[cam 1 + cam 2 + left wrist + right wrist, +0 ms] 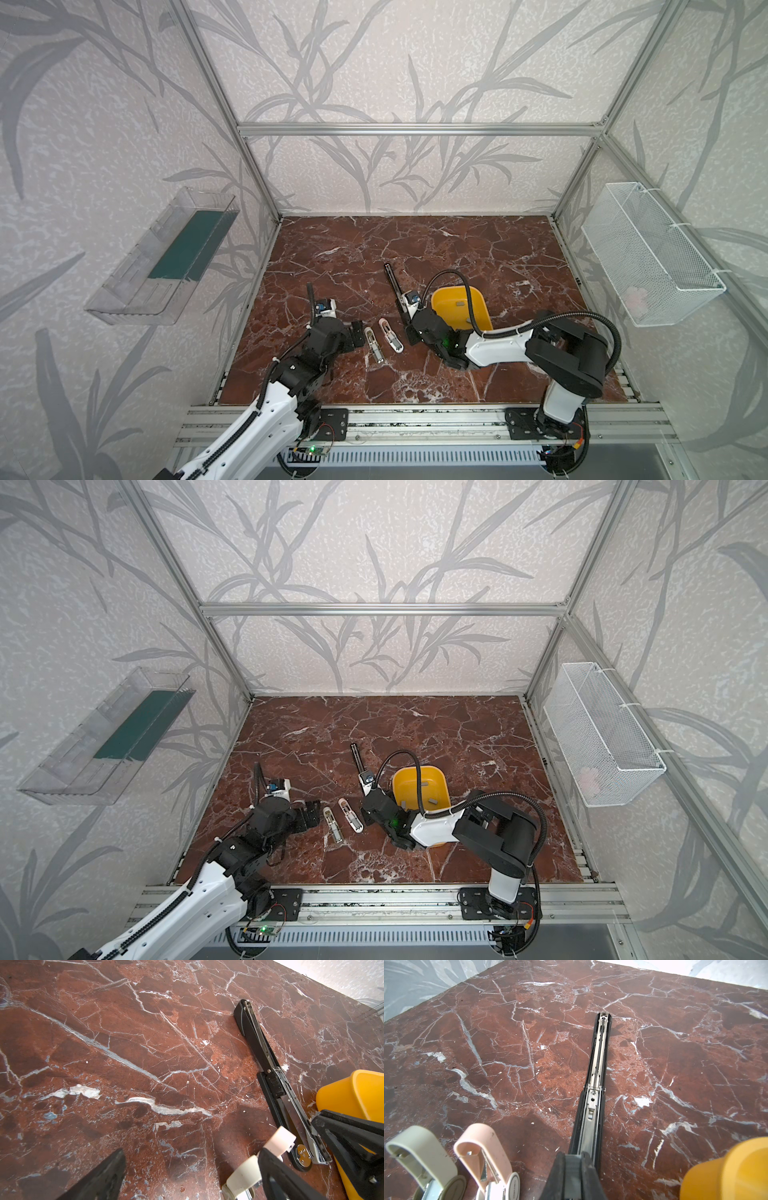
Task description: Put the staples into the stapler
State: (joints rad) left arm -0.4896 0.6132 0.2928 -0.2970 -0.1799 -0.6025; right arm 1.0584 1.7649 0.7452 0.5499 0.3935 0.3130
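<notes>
The right arm (494,353) had its jaws nearly closed over the near end of the black stapler (598,1059). They were pinching something thin. The stapler lay hinged flat on the counter (436,241), with open marble beyond its far tip. The staples (432,801) sat in the yellow tray (409,789) alongside. The left arm (328,332) held its jaws wide apart beside the beige stapler (372,343) and the pink stapler (390,336).

Both arms (494,353) pair white shells with black joints and ribbed black cables (451,272).
</notes>
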